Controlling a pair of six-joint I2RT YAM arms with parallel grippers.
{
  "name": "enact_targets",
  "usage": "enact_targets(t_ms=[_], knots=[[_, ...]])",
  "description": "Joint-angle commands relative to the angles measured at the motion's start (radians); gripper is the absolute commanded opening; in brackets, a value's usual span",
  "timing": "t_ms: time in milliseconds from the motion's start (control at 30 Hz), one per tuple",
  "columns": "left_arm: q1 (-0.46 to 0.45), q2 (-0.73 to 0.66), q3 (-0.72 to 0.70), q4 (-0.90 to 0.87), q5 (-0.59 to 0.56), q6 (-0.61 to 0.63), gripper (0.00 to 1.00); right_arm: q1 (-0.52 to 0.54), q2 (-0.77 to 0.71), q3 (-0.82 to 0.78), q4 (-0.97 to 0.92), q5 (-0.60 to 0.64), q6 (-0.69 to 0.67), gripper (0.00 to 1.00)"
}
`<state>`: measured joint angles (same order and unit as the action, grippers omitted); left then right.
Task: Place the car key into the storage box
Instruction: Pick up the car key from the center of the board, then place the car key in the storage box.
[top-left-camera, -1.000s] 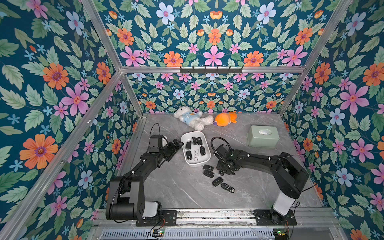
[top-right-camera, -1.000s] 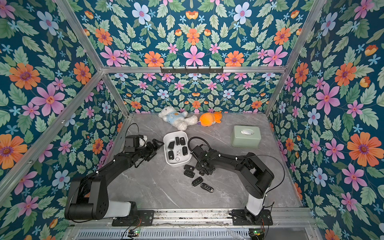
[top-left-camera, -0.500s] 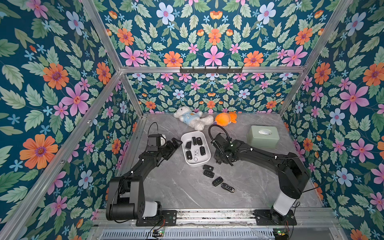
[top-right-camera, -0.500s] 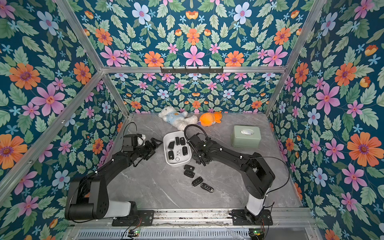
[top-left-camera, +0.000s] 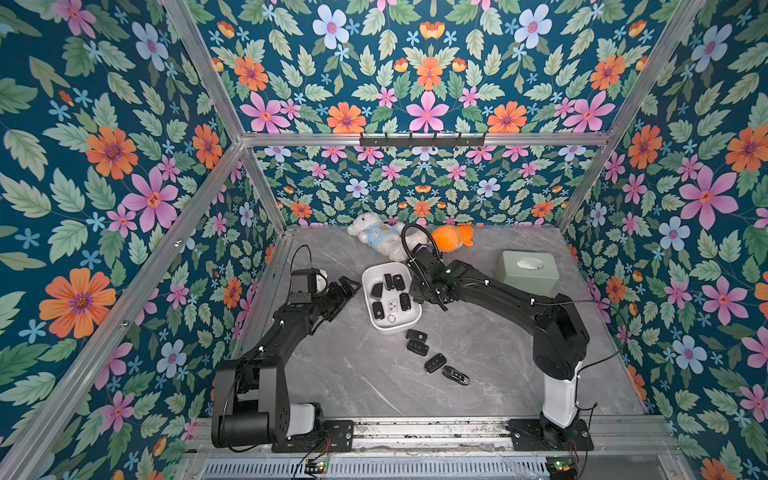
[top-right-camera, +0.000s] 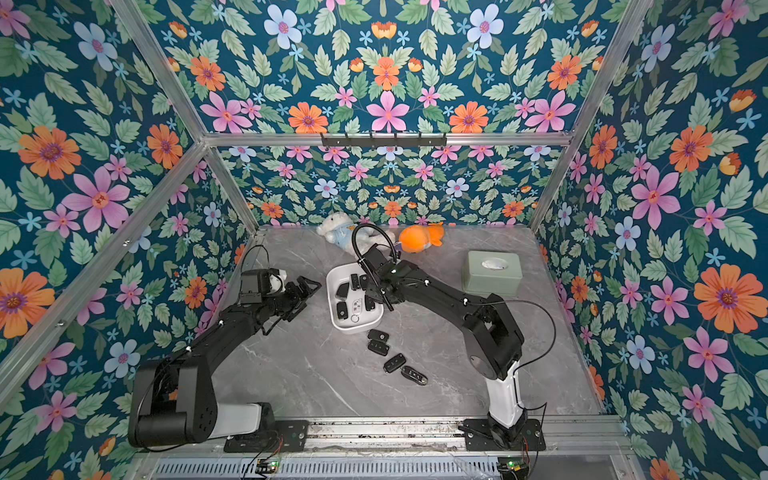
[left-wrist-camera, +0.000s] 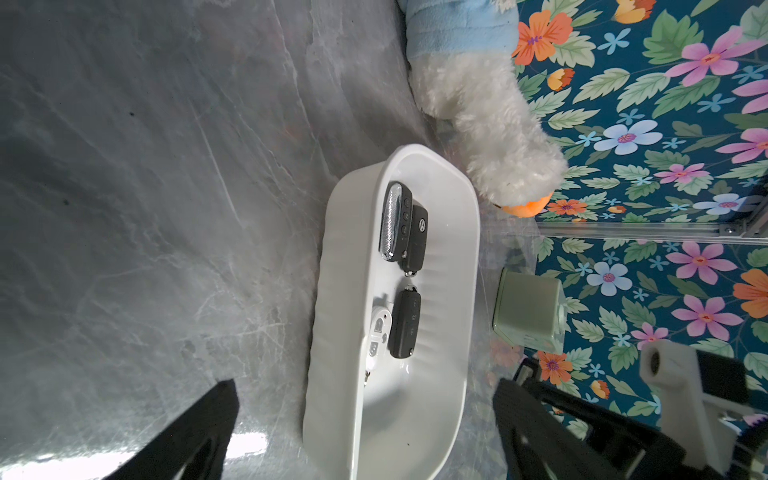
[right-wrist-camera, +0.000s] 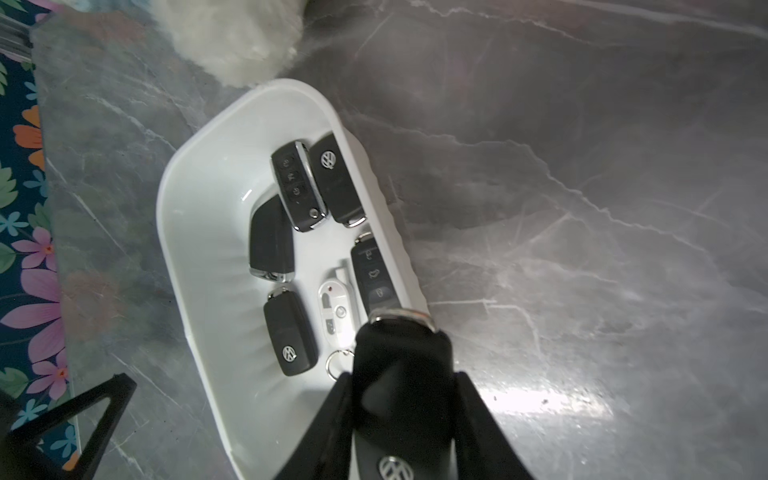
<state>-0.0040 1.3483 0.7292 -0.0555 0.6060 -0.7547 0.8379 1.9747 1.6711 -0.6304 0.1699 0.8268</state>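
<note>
Storage box (right-wrist-camera: 195, 216): glossy white, round-cornered

This is a robot test cell in a lab, not a lived-in room. Flowered wallpaper panels (top-left-camera: 428, 62) hang on a bare aluminium frame (top-left-camera: 540, 139) around a grey marble-look surface (top-left-camera: 365, 374). At 6 o'clock, a black left arm (top-left-camera: 286, 332) and right arm (top-left-camera: 507, 293) stand bolted to a metal rail (top-left-camera: 428, 430). Loose wires and a small circuit board (top-left-camera: 318, 466) sit below it.

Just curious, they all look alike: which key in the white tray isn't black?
The white key, lying in the tray between two black ones. It is the only pale one; the five others there are black.
</note>
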Motion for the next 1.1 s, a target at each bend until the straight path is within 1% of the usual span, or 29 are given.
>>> enact_targets(t_ms=[0, 200, 400, 833, 1067], knots=[[0.005, -0.012, 0.002, -0.027, 0.009, 0.035, 0.99, 0.003, 0.061, 0.087, 0.007, -0.017, -0.059, 0.35], [0.015, -0.028, 0.003, -0.055, -0.004, 0.059, 0.99, 0.005, 0.185, 0.236, -0.055, -0.045, -0.109, 0.34], [0.024, -0.029, -0.002, -0.063, -0.01, 0.07, 0.99, 0.012, 0.27, 0.317, -0.119, -0.064, -0.14, 0.35], [0.041, -0.026, -0.008, -0.064, -0.015, 0.071, 0.99, 0.012, 0.357, 0.341, -0.126, -0.123, -0.147, 0.35], [0.053, -0.031, -0.008, -0.066, -0.015, 0.072, 0.99, 0.012, 0.4, 0.393, -0.143, -0.14, -0.159, 0.36]])
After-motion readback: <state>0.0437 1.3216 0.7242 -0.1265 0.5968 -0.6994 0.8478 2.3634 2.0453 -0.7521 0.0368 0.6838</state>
